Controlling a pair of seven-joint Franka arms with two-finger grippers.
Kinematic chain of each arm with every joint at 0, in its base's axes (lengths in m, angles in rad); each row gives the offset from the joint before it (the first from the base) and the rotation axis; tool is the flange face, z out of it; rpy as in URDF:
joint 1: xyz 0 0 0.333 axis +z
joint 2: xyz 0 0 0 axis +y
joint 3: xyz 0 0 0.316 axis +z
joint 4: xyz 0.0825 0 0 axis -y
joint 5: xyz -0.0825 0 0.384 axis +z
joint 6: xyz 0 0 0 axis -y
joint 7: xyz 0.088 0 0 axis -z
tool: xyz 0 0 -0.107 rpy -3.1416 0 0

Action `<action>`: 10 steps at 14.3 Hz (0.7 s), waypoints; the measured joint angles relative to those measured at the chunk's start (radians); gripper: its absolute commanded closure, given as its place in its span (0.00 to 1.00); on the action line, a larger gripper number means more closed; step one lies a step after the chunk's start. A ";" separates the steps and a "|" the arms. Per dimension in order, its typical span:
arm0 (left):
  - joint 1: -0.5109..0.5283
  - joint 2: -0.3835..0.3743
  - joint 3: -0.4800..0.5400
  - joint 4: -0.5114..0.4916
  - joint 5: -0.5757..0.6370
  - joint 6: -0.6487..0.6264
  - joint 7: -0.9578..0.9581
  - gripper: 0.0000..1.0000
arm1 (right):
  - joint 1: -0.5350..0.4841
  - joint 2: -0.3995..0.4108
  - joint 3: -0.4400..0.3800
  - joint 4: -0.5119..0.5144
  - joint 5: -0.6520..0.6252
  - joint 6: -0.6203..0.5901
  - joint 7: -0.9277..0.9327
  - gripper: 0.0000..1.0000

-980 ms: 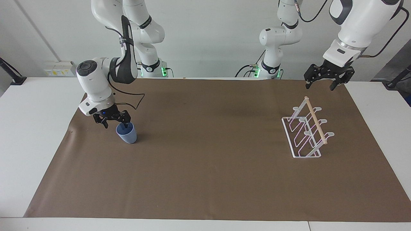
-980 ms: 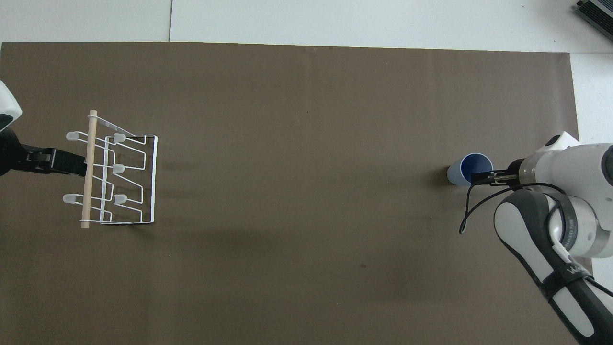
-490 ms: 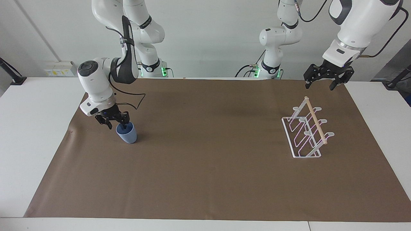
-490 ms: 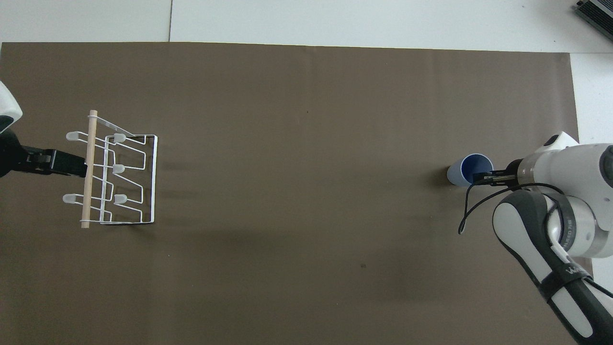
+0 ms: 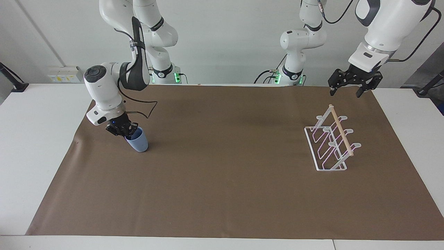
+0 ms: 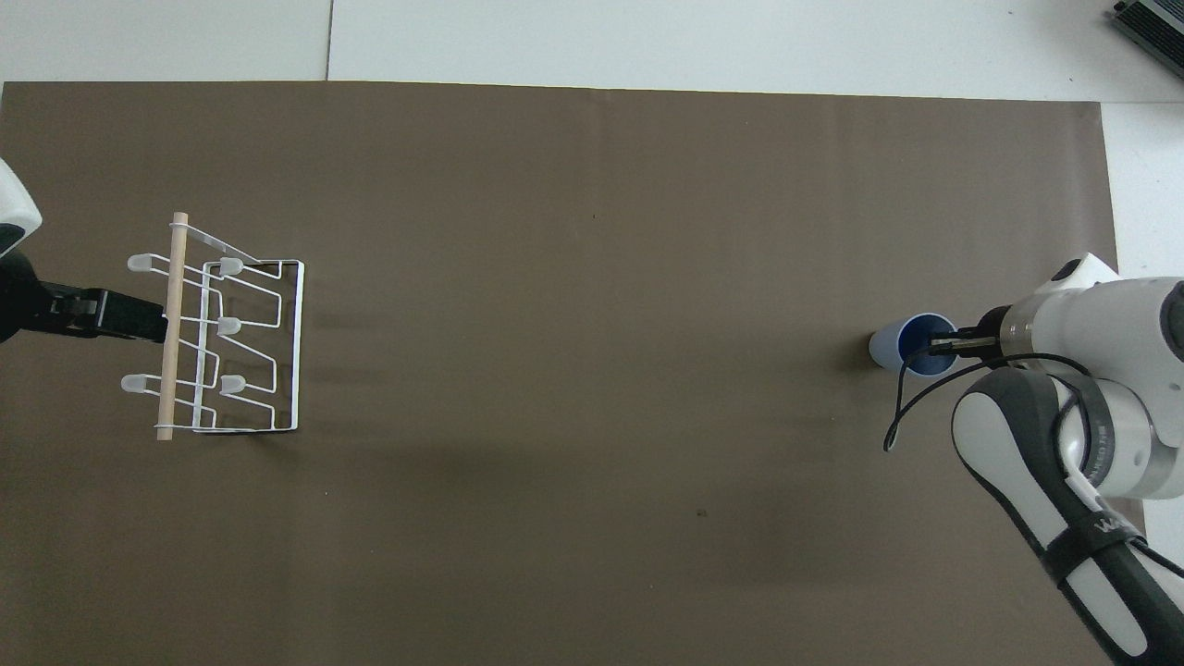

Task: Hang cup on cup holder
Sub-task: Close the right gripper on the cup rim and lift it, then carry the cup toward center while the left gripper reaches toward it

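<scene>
One cup (image 5: 138,143) clenched by right pincer (image 5: 127,131); one cup holder (image 5: 330,142); left pincer (image 5: 348,90) released.

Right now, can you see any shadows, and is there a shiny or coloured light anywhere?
Facing view: the cup casts a soft shadow on the brown mat toward the middle; green lights glow at both arm bases; the cup holder wires look faintly pink. Overhead view: dim shadow smudges beside the cup holder, no strong glare.
</scene>
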 measured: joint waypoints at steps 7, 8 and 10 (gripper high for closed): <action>0.000 -0.002 0.001 0.001 -0.009 0.001 -0.004 0.00 | 0.000 0.000 0.002 0.110 0.002 -0.128 0.000 1.00; 0.000 -0.002 0.002 0.002 -0.015 0.001 -0.009 0.00 | 0.000 0.000 0.005 0.142 0.002 -0.163 0.000 1.00; 0.002 -0.003 0.004 0.006 -0.053 0.001 -0.021 0.00 | 0.001 -0.001 0.014 0.211 0.004 -0.245 0.000 1.00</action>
